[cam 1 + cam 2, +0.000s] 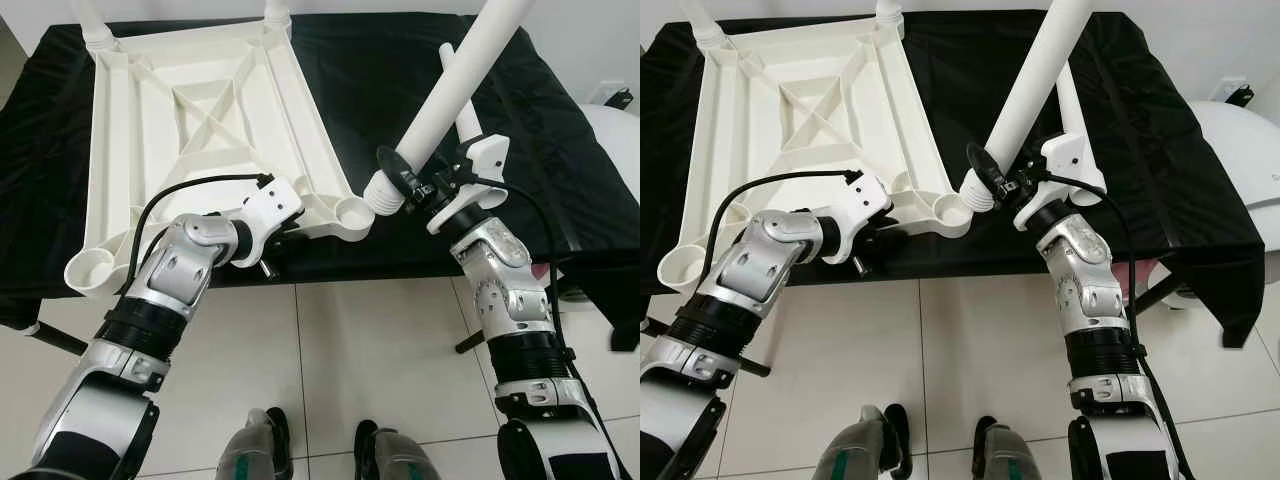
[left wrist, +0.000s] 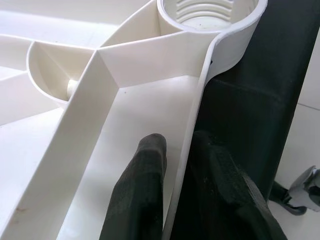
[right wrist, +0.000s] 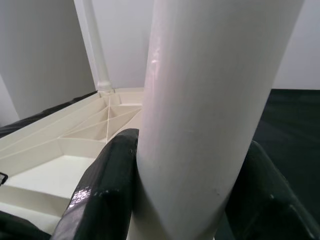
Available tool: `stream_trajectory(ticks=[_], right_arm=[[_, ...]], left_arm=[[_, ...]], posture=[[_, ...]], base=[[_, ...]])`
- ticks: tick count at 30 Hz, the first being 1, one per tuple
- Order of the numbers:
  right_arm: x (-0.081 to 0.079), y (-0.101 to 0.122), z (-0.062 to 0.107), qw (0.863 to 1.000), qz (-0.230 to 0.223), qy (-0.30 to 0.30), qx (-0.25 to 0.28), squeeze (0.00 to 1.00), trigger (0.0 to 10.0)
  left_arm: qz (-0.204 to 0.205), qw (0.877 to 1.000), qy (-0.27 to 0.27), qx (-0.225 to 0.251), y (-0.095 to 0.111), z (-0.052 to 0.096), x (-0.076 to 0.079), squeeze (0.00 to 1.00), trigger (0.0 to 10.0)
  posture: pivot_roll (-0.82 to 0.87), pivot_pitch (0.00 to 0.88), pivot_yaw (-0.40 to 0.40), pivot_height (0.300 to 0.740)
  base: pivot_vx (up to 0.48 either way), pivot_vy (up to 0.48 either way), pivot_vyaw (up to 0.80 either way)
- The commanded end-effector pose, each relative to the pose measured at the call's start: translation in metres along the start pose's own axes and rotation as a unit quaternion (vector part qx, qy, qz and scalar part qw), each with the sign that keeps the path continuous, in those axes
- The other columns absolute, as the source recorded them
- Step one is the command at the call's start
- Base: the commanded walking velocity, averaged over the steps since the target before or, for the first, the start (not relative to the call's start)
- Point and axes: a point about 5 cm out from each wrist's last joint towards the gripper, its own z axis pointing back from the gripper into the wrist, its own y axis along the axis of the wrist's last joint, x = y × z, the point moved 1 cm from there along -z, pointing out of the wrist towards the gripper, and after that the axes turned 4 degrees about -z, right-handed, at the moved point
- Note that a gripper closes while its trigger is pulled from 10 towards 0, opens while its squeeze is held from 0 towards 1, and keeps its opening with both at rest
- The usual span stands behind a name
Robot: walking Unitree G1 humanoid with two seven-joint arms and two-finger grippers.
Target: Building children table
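The white plastic table top (image 1: pixel 200 120) lies upside down on a black-covered table (image 1: pixel 380 70). My left gripper (image 2: pixel 179 155) is shut on its near rim, one finger (image 2: pixel 142 190) inside the rim wall and the other outside, just short of the threaded corner socket (image 1: pixel 352 212). My right gripper (image 1: pixel 412 185) is shut on a white table leg (image 1: pixel 450 90). The leg is tilted up to the right, and its threaded end (image 1: pixel 382 192) hangs just right of that socket, not in it.
Two legs stand in the far corners (image 1: pixel 95 25) (image 1: pixel 277 12). The near left socket (image 1: pixel 90 270) holds nothing. Another leg (image 1: pixel 1070 100) lies on the cloth behind the held one. A rounded white object (image 1: pixel 612 130) sits at the right. Tiled floor lies below.
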Motion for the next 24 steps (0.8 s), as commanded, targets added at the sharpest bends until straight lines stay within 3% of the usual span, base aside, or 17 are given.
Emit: stream_trajectory(ticks=[1, 5, 6, 8, 9, 10, 24], right_arm=[[-0.002, -0.001, -0.002, 1.0, 0.004, 0.012, -0.003, 0.0, 10.0], [-0.004, -0.001, -0.003, 1.0, 0.002, 0.021, -0.004, 0.0, 10.0], [-0.005, -0.001, -0.005, 1.0, 0.0, 0.026, -0.004, 0.0, 10.0], [-0.005, -0.001, -0.005, 1.0, 0.0, 0.026, -0.004, 0.0, 10.0], [-0.006, -0.001, -0.006, 0.999, -0.001, 0.033, -0.004, 0.0, 10.0], [-0.008, -0.002, -0.008, 0.999, -0.004, 0.043, -0.004, 0.0, 10.0], [-0.024, -0.013, -0.019, 0.992, -0.009, 0.12, -0.026, 0.0, 10.0]], left_arm=[[-0.036, 0.998, -0.037, 0.019, 0.011, 0.001, 0.007, 0.0, 10.0], [-0.036, 0.998, -0.039, 0.021, 0.011, 0.001, 0.008, 0.0, 10.0], [-0.037, 0.998, -0.042, 0.024, 0.012, 0.001, 0.008, 0.0, 9.0], [-0.037, 0.998, -0.042, 0.024, 0.012, 0.001, 0.008, 0.0, 9.0], [-0.041, 0.998, -0.045, 0.025, 0.012, 0.002, 0.01, 0.0, 8.5], [-0.043, 0.998, -0.046, 0.023, 0.012, 0.001, 0.011, 0.0, 10.0], [-0.045, 0.998, -0.049, 0.02, 0.013, -0.002, 0.018, 0.0, 10.0]], posture=[[-0.08, 0.197, 0.016, 0.74], [-0.08, 0.197, 0.013, 0.74], [-0.08, 0.196, 0.011, 0.74], [-0.08, 0.196, 0.011, 0.74], [-0.08, 0.195, 0.01, 0.74], [-0.08, 0.192, 0.008, 0.74], [-0.07, 0.184, -0.017, 0.74]], base=[[0.0, 0.0, 0.0], [0.0, 0.0, 0.0], [0.0, 0.0, 0.0], [0.0, 0.0, 0.0], [0.0, 0.0, 0.0], [0.0, 0.0, 0.0], [0.0, 0.0, 0.0]])
